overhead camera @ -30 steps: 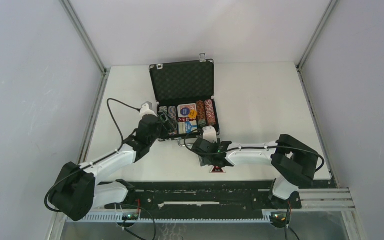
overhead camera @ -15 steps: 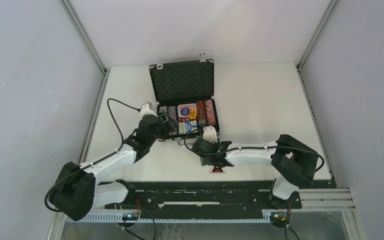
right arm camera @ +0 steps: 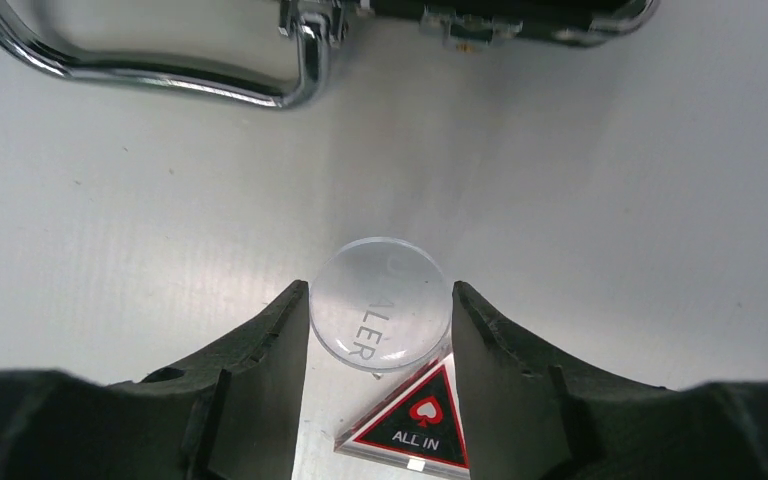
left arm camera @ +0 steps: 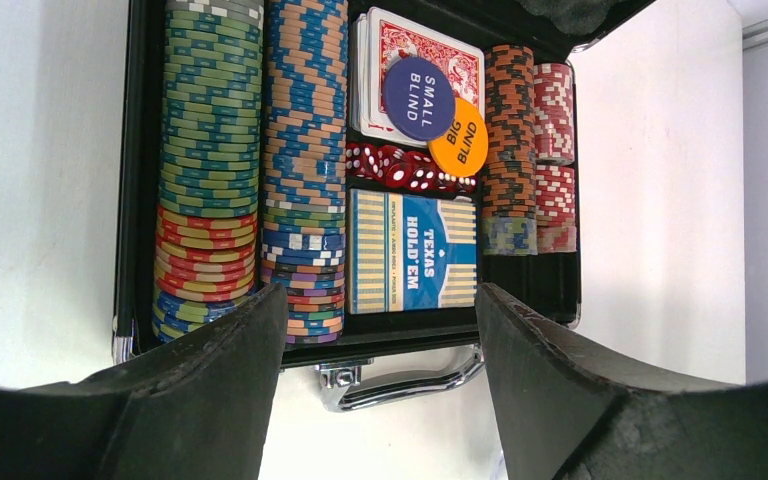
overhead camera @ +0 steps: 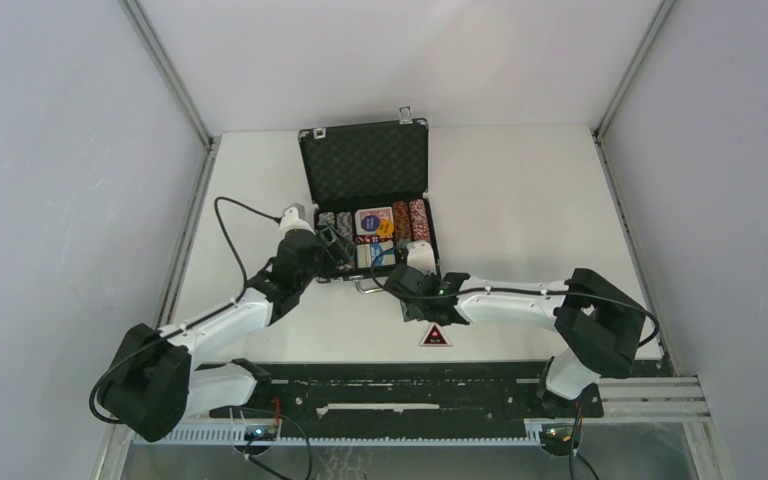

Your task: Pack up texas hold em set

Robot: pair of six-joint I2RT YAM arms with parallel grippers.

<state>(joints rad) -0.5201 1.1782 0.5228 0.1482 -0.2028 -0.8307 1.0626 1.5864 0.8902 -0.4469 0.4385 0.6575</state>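
Observation:
The texas hold em set's black case (overhead camera: 365,165) lies open at the table's middle, lid up. Inside it are chip stacks (left arm camera: 210,170), a red deck (left arm camera: 460,60), a blue deck (left arm camera: 412,252), red dice (left arm camera: 400,170), and "small blind" (left arm camera: 418,97) and "big blind" (left arm camera: 460,140) tokens. My left gripper (left arm camera: 380,330) hovers open over the case's left chip stacks. My right gripper (right arm camera: 380,310) is shut on a clear round dealer button (right arm camera: 380,285), just in front of the handle (right arm camera: 160,75). A triangular "all in" token (right arm camera: 415,425) lies on the table beneath.
The "all in" token (overhead camera: 434,336) rests near the table's front edge, in front of my right gripper (overhead camera: 418,262). White table surface stretches right of the case. Grey walls with metal rails (overhead camera: 185,100) enclose the sides.
My right jaws have narrowed onto the dealer button, and that arm has moved forward from the "all in" token toward the case. The left arm has stayed put.

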